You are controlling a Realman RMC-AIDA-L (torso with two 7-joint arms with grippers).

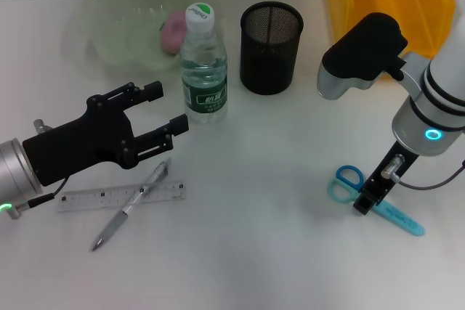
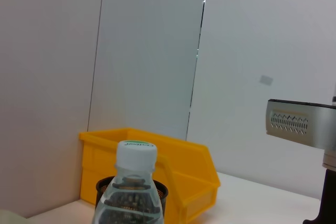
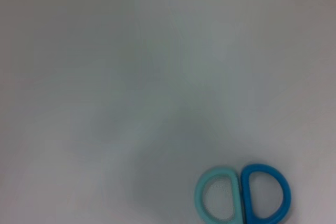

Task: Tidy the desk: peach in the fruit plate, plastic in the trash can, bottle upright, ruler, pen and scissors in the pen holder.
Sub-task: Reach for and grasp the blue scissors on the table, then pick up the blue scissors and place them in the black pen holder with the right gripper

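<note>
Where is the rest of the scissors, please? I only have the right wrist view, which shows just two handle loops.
Observer: The scissors lie flat on the table, with the right gripper low over their middle.
Operator: Is the pen holder nearby?
Observer: The pen holder stands farther back, beside the upright bottle.
Operator: And the left arm?
Observer: The left gripper is open near the bottle, above the pen and ruler.
</note>
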